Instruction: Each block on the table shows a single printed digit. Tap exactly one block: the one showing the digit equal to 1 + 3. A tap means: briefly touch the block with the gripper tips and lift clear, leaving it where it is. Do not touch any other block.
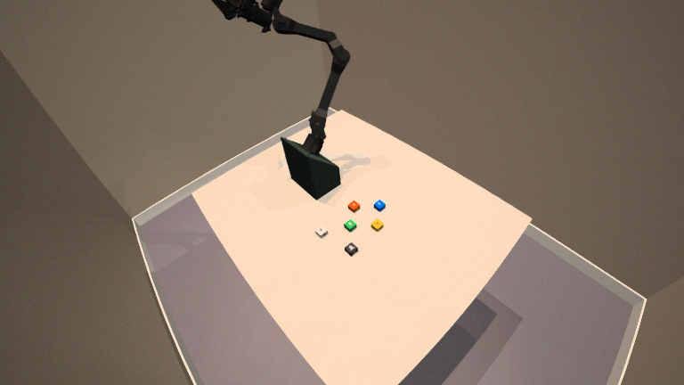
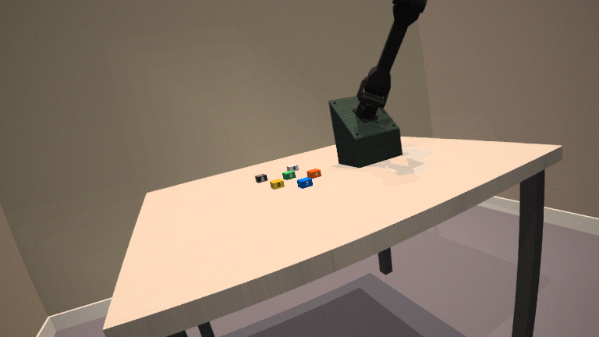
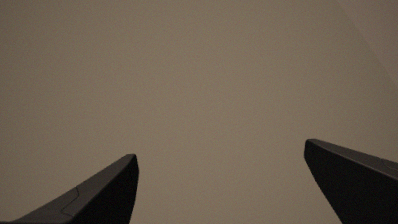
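Note:
An orange block (image 1: 354, 206) (image 2: 313, 173) shows what looks like a 4. A blue block (image 1: 378, 205) (image 2: 304, 182) shows a 7, a yellow block (image 1: 377, 225) (image 2: 276, 183) a 0, and a green block (image 1: 350, 225) (image 2: 288, 175) what looks like a 3. The digits on the white block (image 1: 321, 232) (image 2: 292, 168) and the black block (image 1: 351, 249) (image 2: 261, 178) are too small to tell. My gripper (image 3: 223, 156) is open and empty, high above and away from all the blocks, facing a bare wall.
The blocks lie apart in a loose group on the wooden table (image 1: 406, 287) (image 2: 209, 234). The dark green arm base (image 1: 311, 175) (image 2: 364, 147) stands beside the group, nearest the orange block. The raised arm leans away from the blocks.

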Robot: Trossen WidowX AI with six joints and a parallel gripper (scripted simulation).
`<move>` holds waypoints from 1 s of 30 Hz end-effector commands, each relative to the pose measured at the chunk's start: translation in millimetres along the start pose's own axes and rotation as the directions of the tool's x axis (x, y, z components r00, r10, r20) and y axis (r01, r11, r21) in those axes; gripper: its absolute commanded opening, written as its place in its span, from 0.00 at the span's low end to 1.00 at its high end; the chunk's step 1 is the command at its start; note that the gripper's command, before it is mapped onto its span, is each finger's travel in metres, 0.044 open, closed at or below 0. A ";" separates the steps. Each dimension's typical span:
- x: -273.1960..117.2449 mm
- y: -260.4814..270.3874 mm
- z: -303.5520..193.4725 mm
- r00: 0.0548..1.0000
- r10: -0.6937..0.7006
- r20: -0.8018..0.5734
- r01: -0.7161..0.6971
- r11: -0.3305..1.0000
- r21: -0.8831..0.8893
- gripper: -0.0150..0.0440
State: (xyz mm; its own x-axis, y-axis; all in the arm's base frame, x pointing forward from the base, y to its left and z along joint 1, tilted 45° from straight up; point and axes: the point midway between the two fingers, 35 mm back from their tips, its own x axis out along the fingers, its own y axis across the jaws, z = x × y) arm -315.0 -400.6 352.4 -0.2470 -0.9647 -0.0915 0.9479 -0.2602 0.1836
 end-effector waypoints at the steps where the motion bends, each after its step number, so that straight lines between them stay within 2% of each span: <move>1: 31.2 42.5 -53.6 0.985 0.095 -0.143 -0.099 0.995 -0.020 0.93; 8: 60.1 116.7 -144.7 0.895 0.244 -0.372 -0.273 0.962 -0.026 0.93; 15: 58.9 195.2 -236.1 0.727 0.366 -0.581 -0.457 0.889 -0.011 0.93; 22: 26.6 270.7 -325.4 0.485 0.435 -0.759 -0.638 0.769 0.034 0.93; 30: -46.8 341.0 -419.0 0.144 0.416 -0.898 -0.809 0.573 0.135 0.93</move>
State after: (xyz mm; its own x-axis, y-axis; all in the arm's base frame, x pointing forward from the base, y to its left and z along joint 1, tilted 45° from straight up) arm 64.8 -456.0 39.6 0.5195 -0.3613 -0.7743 0.7903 0.5477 0.2747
